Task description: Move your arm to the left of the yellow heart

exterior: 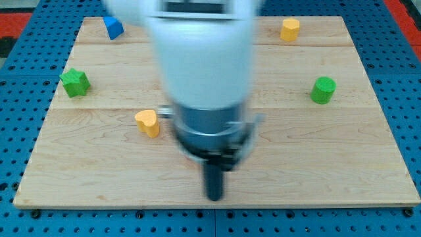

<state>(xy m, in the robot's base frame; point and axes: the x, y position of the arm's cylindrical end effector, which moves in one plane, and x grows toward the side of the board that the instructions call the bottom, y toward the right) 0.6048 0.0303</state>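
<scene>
Pale wooden board (368,164) on a blue perforated surface (20,39), evenly lit.

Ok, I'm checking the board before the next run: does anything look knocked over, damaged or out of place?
Nothing stands out. The blue block, green star, yellow heart, yellow block and green cylinder all sit apart on the board, some at its edge. My tip is lower right of the heart, touching nothing.

No readable text, label, brand, number or sign on any surface in view.
</scene>
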